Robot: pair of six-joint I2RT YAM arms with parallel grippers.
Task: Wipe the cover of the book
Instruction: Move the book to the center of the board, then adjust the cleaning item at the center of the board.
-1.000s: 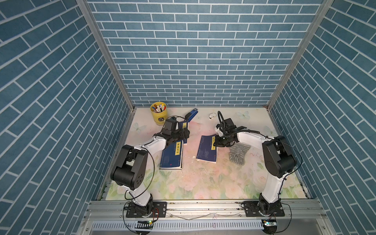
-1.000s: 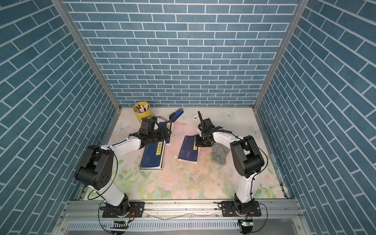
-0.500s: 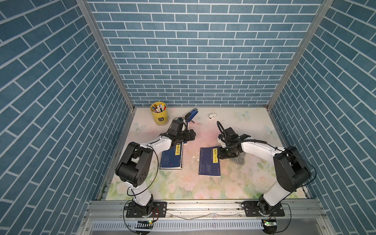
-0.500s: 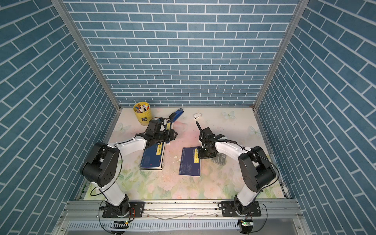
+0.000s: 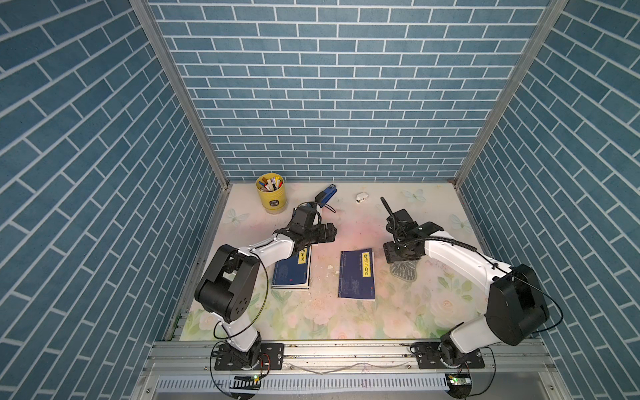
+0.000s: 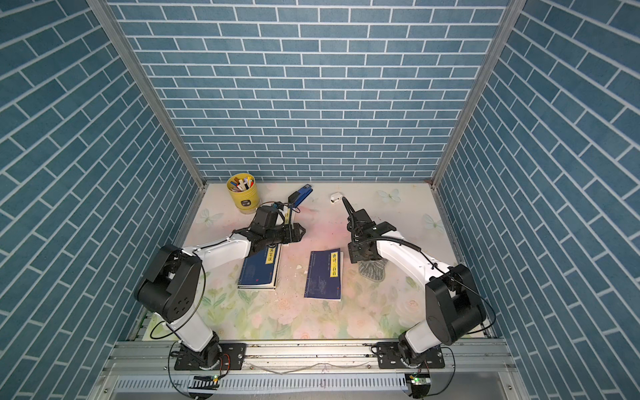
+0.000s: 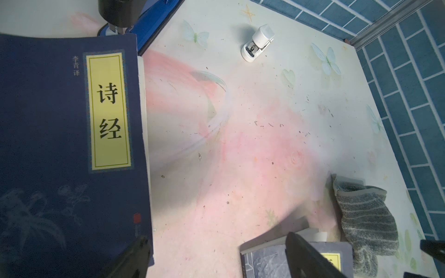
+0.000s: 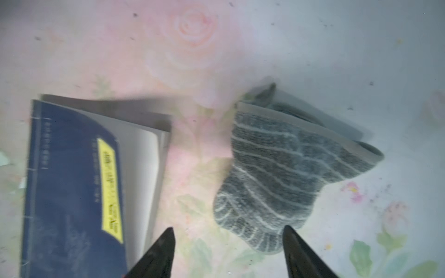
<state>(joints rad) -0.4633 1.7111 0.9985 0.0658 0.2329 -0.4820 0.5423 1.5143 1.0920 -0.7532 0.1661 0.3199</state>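
Note:
A dark blue book (image 5: pixel 356 273) (image 6: pixel 323 275) with a yellow title strip lies flat mid-table; its cover shows pale smears in the left wrist view (image 7: pixel 265 260). Just right of it lies a grey striped cloth (image 5: pixel 403 273) (image 8: pixel 284 173), loose on the table. My right gripper (image 5: pixel 398 256) (image 8: pixel 228 240) hovers over the cloth's near end, open, with nothing between its fingers. My left gripper (image 5: pixel 329 235) (image 7: pixel 216 255) stands open and empty above bare table, left of the book's far end.
A second blue book (image 5: pixel 291 273) lies at the left, partly under my left arm. A third blue book (image 7: pixel 60 144) sits beneath the left wrist. At the back stand a yellow pen cup (image 5: pixel 270 194), a blue stapler (image 5: pixel 327 194) and a small white stapler (image 7: pixel 257 43). Crumbs (image 5: pixel 329 268) dot the table.
My right gripper went from shut to open beside the cloth. The middle book slid toward the front and straightened. My left gripper shifted slightly right, still close to the left books.

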